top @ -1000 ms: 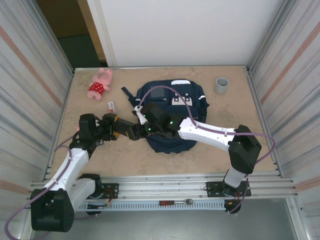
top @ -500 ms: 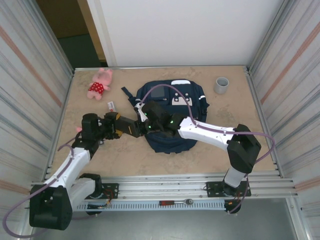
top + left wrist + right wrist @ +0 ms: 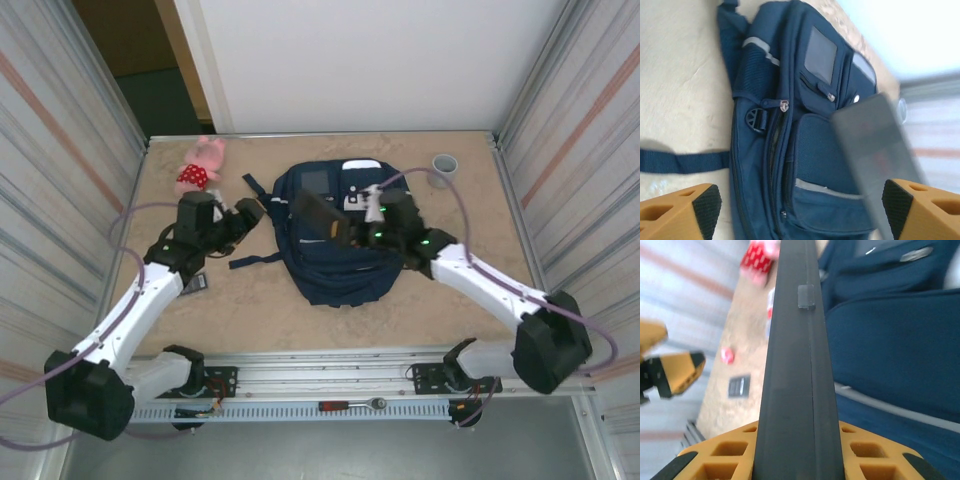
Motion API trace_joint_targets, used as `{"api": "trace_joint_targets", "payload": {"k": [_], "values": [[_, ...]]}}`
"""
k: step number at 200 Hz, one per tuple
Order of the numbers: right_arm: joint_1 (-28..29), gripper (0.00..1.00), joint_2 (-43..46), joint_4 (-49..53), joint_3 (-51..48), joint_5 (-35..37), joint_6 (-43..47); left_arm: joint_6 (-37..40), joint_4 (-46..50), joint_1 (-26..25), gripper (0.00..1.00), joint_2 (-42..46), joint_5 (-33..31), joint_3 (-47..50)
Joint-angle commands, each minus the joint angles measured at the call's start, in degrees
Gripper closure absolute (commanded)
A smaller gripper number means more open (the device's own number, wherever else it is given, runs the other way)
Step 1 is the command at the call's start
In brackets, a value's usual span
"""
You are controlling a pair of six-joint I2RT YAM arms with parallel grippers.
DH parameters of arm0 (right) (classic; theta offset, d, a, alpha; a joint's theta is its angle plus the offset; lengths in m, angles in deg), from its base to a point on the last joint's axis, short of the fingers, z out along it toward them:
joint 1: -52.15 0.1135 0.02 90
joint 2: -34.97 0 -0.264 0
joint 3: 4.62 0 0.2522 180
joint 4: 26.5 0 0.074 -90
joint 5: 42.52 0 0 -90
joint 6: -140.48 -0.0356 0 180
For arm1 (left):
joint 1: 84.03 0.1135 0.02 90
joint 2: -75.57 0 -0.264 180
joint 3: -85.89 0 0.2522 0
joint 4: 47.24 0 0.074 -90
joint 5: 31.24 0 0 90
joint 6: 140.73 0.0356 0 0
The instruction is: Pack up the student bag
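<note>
I see right pincer (image 3: 347,230) pinching a dark flat slab (image 3: 320,213), student bag (image 3: 345,275) just below it. My left pincer (image 3: 248,215) is spread, bag ahead of it. Bag's contents: cannot tell.

One student bag (image 3: 340,265), a large navy blue fabric backpack, at the middle of the table (image 3: 420,300). One dark flat rectangular slab (image 3: 320,215) over the bag. One pink plush toy in a red dress (image 3: 200,167) at the far left. One grey round cup (image 3: 444,166) at the far right. One small dark flat card (image 3: 196,284) and one small red round piece (image 3: 727,356) on the left. One metal ratchet wrench (image 3: 352,405) on the near rail. Two claws: the left claw (image 3: 246,216) and the right claw (image 3: 799,440).
</note>
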Motion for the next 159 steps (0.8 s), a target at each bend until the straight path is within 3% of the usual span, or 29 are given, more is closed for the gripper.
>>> {"api": "trace_joint_targets", "payload": {"k": [1, 44, 65, 98, 159], "values": [[-9.42, 0.81, 5.90, 2.18, -1.24, -9.37, -4.29, 23.48, 1.92, -6.26, 0.14, -4.38, -7.60, -3.81], [-29.52, 0.82, 7.61, 7.13, -1.94, -26.02, -6.01, 65.96, 2.13, -21.89, 0.13, -17.88, -4.17, -12.40], [-35.38, 0.82, 8.41, 9.03, -1.67, -29.77, -6.02, 79.41, 3.86, -25.16, 0.08, -23.70, -1.70, -15.38], [-39.36, 0.82, 10.82, 12.63, -1.73, -30.66, -4.69, 87.52, 3.60, -25.27, 0.05, -29.93, 1.45, -19.13], [-39.42, 0.81, 13.79, 13.84, -4.23, -29.60, -5.13, 91.21, 4.82, -25.37, 0.01, -35.60, 10.03, -22.67]]}}
